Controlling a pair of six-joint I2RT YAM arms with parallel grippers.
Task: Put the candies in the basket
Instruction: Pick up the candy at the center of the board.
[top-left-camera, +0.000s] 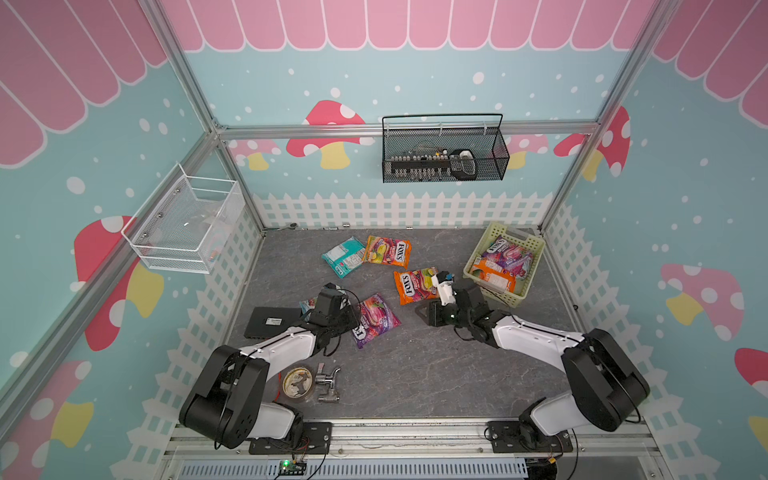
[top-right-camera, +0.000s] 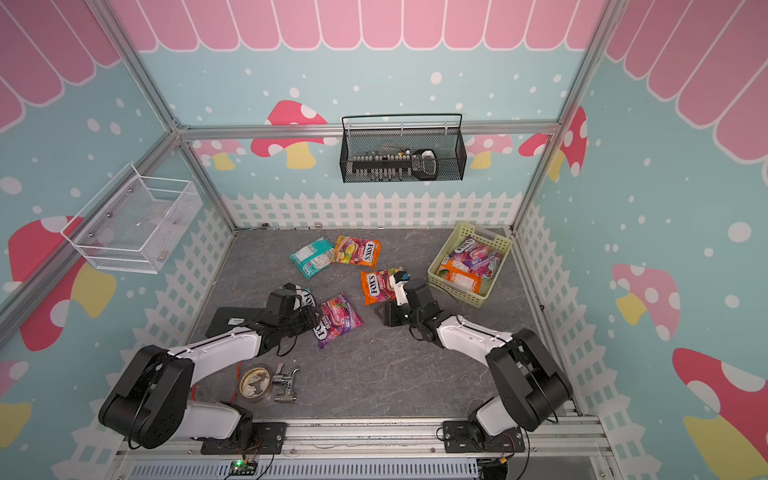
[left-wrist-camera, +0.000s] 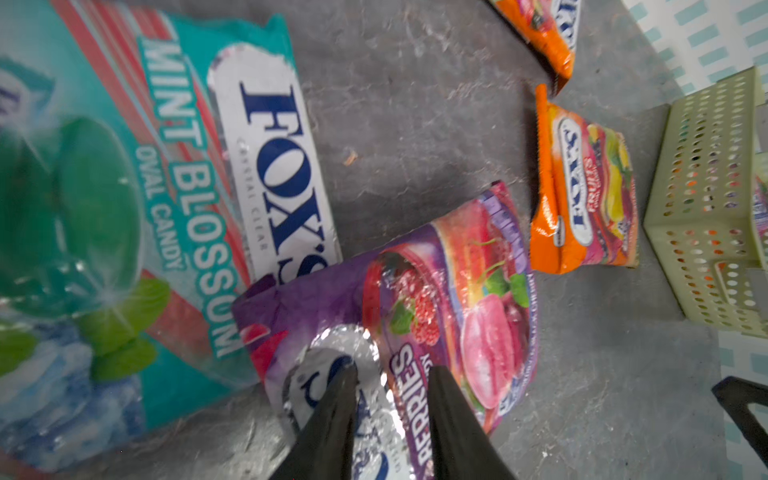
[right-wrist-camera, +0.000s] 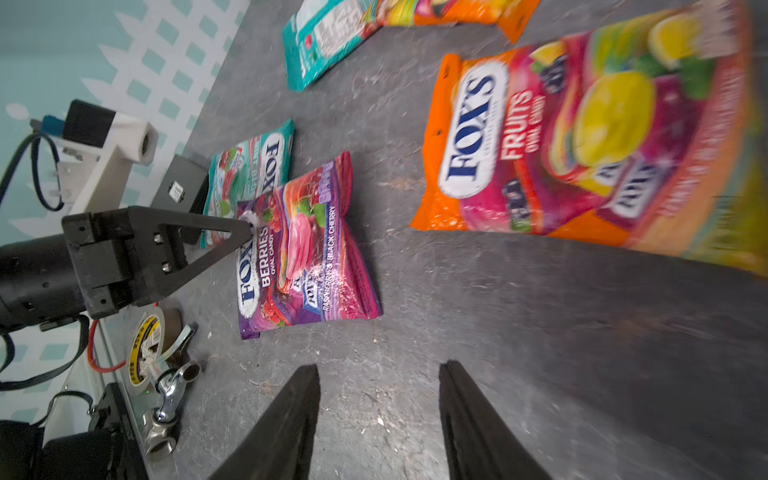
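Left gripper (left-wrist-camera: 390, 374) is low at the floor, left of centre in both top views. Its jaws are narrowed and pinch the label end of the purple bag (top-left-camera: 376, 318), and the foil crumples up between the fingers (left-wrist-camera: 336, 399). The purple bag lies face up on the grey floor. Its gripped end overlaps the mint bag (left-wrist-camera: 166, 187), which is mostly hidden under the left wrist in both top views.

Right gripper (right-wrist-camera: 378, 365) has its jaws spread with nothing between them. It sits over bare floor just right of centre in the top views, pointing frame-left toward the purple bag but apart from it.

Orange bag (top-left-camera: 415, 284) lies face up at centre, with its right edge hidden by the right wrist camera.

Far orange bag (top-left-camera: 387, 251) and teal bag (top-left-camera: 343, 255) touch side by side at upper centre of the floor. The teal bag lies white label up.

Basket (top-left-camera: 479, 248) sits at the upper right of the floor, near the right wall and skewed to it. It holds a second purple bag (top-left-camera: 507, 253) and a white-backed orange bag (top-left-camera: 494, 278), which touch; which lies on top is unclear.

Also on the floor are a black box (top-left-camera: 270, 322) at mid-left beside the left arm, and a tape roll (top-left-camera: 298, 383) and metal tap (top-left-camera: 328, 384) at lower left, just beside each other.
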